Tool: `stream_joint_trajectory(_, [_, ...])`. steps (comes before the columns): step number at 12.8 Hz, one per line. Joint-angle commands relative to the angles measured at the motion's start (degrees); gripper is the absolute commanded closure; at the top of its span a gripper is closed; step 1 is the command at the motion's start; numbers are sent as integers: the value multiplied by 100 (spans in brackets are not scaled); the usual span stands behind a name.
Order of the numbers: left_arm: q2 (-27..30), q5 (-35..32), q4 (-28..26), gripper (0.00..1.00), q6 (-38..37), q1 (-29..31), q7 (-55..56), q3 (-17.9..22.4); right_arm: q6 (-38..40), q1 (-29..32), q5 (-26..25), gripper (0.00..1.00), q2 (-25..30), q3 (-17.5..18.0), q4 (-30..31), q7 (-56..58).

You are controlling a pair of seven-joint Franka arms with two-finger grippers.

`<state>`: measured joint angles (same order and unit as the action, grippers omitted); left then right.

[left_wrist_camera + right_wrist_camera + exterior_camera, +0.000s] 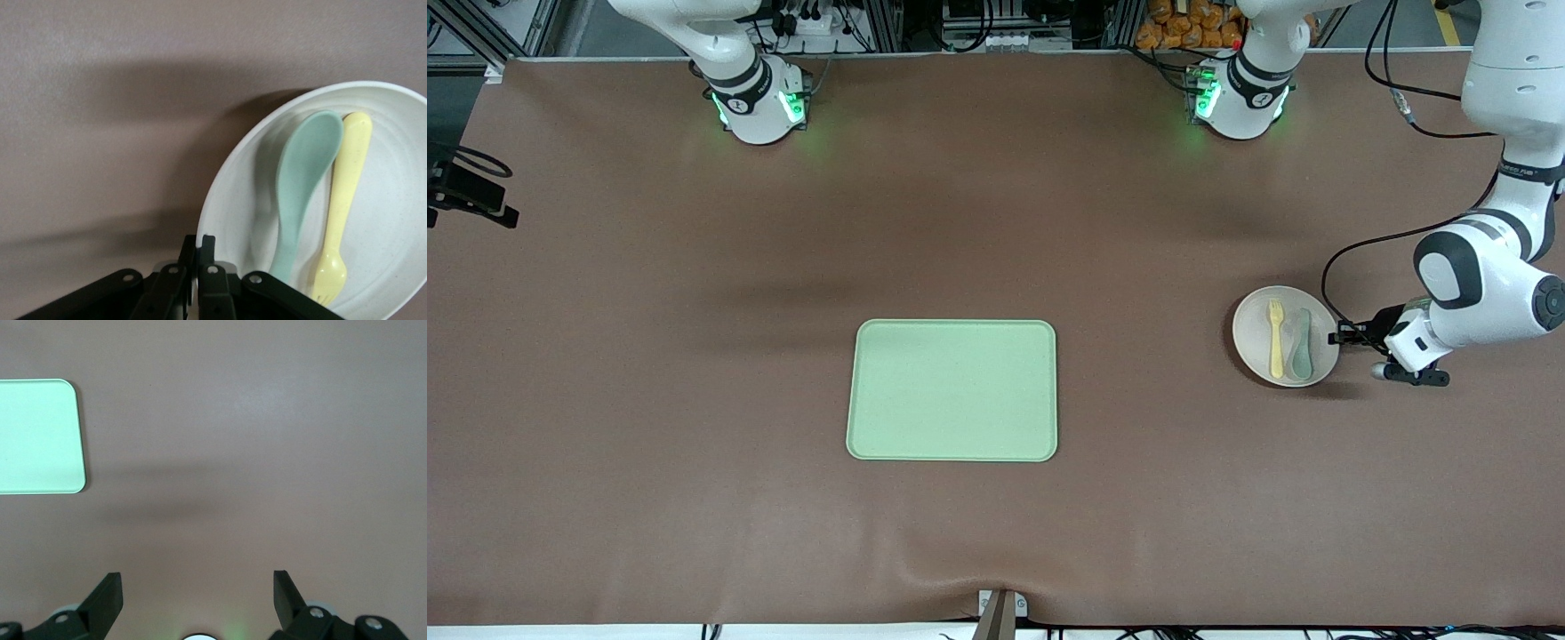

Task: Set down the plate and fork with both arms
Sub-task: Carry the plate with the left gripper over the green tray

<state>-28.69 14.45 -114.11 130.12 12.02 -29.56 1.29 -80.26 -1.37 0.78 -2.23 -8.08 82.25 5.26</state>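
Off-white plate (1254,342) rim pinched by left hand (1343,338)

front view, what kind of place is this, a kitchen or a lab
Most likely a robotics lab, not a kitchen: two arms are bolted to a table with a brown mat, cables and metal framing run along its edge, and only a tray and a plate are laid out.

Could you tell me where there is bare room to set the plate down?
The green tray is bare, with bare table around it. It is crowded only at the left arm's end: the left gripper pinches the plate rim, fork and spoon inside.
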Motion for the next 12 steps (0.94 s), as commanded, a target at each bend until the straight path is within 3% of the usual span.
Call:
stream_joint_trajectory(1, [30,93,257,100,-126,-16,-94,-102,2,66,27,0,3,52,-16,-60])
stream_joint_trajectory(8, [-251,489,1417,100,-988,-190,203,-410,-7,75,27,0,3,52,-16,-60])
stream_joint_trajectory(12, [-400,533,1891,100,-1015,-761,1537,-647,-7,84,27,0,-6,52,-16,-60])
